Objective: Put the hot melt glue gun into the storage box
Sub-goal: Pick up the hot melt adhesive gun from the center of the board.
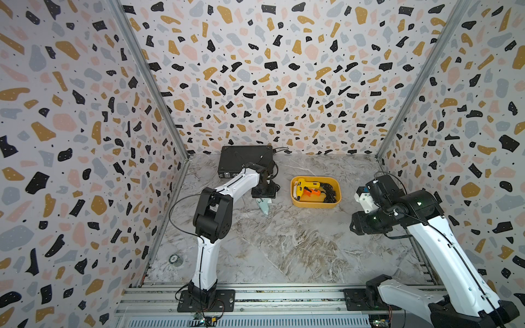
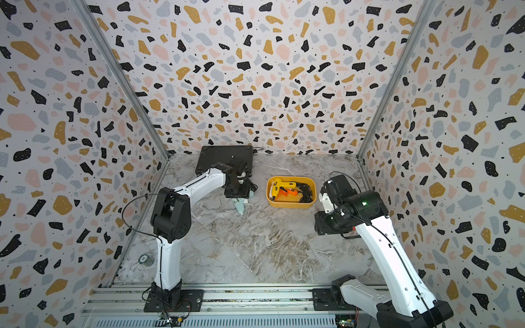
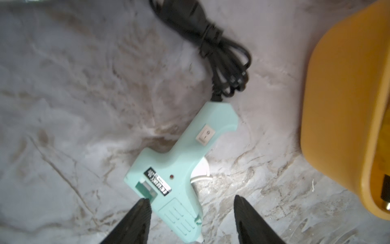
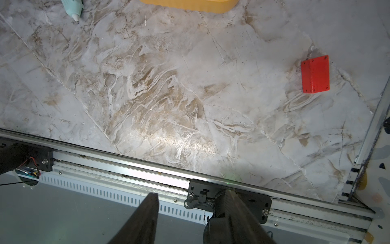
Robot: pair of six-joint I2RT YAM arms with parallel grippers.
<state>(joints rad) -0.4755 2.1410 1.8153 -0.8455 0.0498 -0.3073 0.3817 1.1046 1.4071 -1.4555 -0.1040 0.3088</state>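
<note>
The left claw [image 3: 191, 200] hangs low over the grey marble-patterned bench [image 1: 284, 241]. Its jaws are spread wide astride the nozzle end of the mint-green plastic hot melt glue gun [image 3: 179, 169]. One finger [image 3: 141, 217] meets the gun's edge and the other stands clear of it, so nothing is gripped. The gun lies flat on its side on the bench, with its bundled black power cord [image 3: 221, 52] running off the handle. Behind it, against the back wall, sits the black rectangular briefcase [image 1: 244, 159]. Just right of the gun, not touching it, is the shallow mustard-yellow plastic storage box [image 1: 315, 205]. The box holds a yellow glue gun [image 1: 305, 184] and coiled black cable [image 1: 329, 191]. Farther right, the right claw [image 4: 192, 193] hovers with its jaws parted and empty. A red plastic block [image 4: 315, 74] lies on the bench below it.
</note>
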